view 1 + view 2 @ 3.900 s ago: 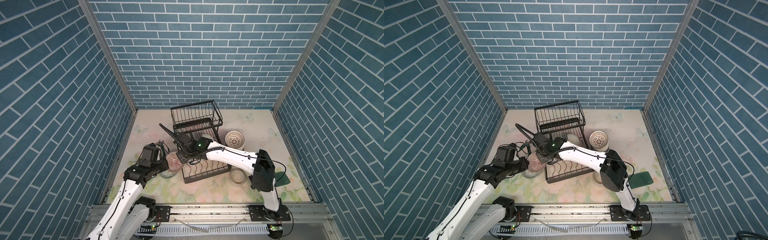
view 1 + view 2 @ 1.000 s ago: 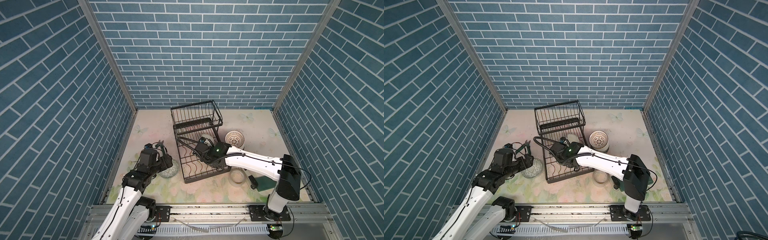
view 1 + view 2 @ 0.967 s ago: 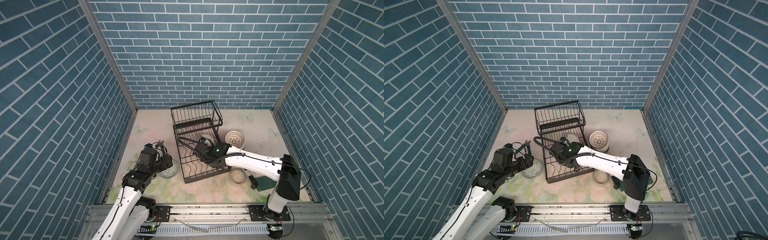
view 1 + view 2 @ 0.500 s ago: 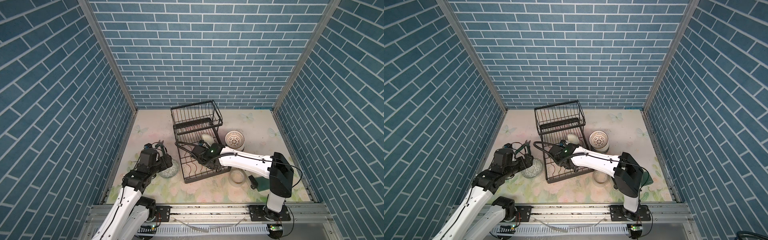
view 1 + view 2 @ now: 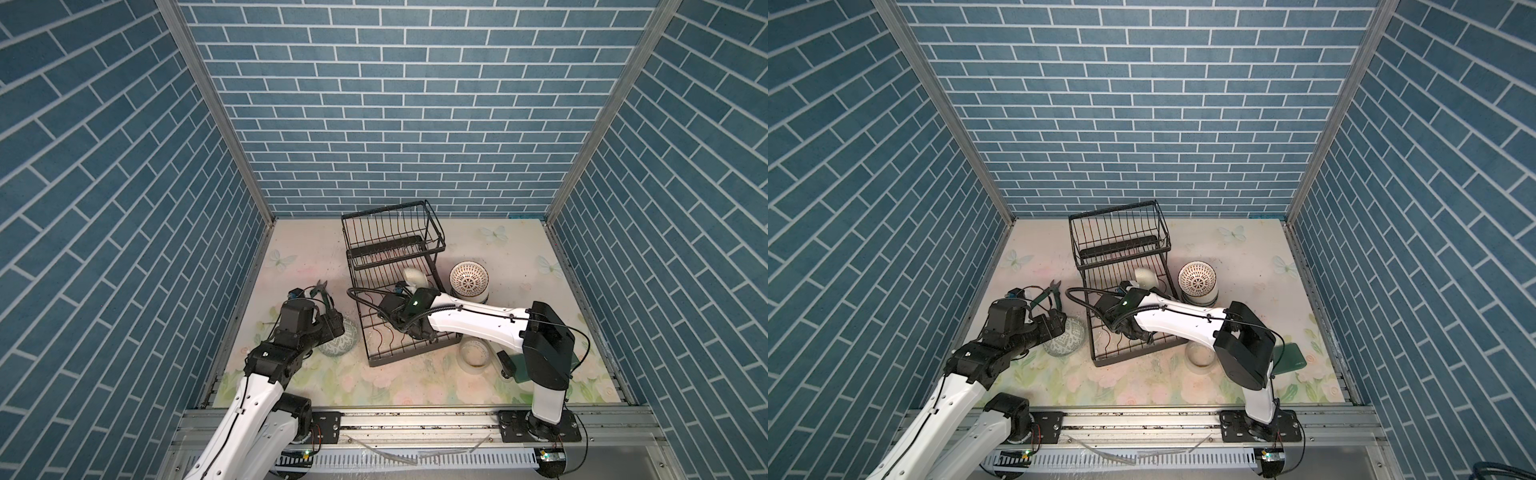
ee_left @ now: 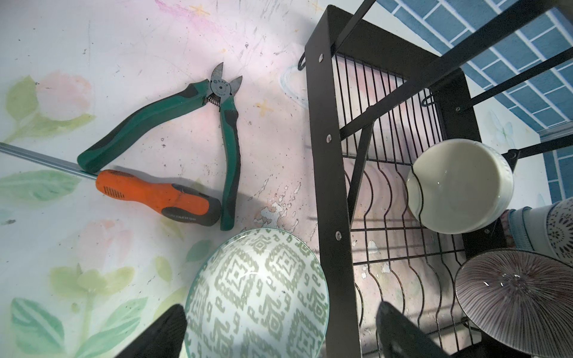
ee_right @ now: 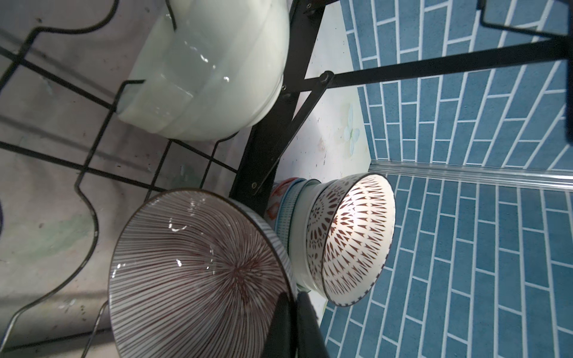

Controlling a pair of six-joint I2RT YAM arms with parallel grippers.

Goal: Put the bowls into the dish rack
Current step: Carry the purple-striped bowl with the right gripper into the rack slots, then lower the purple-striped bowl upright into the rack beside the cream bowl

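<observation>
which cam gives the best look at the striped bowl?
Right wrist: the striped bowl shows large at the lower left, its rim pinched by the right gripper. Left wrist shows part of the striped bowl at the frame edge. Top views: the right arm hides it.

The dish rack (image 6: 328, 186) is looking like black metal with a dull coat. The cream bowl (image 6: 459, 186) is shining, smooth and glossy like glazed pottery. The striped bowl (image 7: 192, 272) is gleaming too, throwing back little white glints. The green-patterned bowl (image 6: 257, 294) is looking smooth, with a glassy edge. The cutters (image 6: 231, 155) are showing rubbery green grips and bare grey metal. The screwdriver (image 6: 155, 195) is wearing orange plastic. The table (image 6: 124, 46) is looking scratched, its printed top flaking.
</observation>
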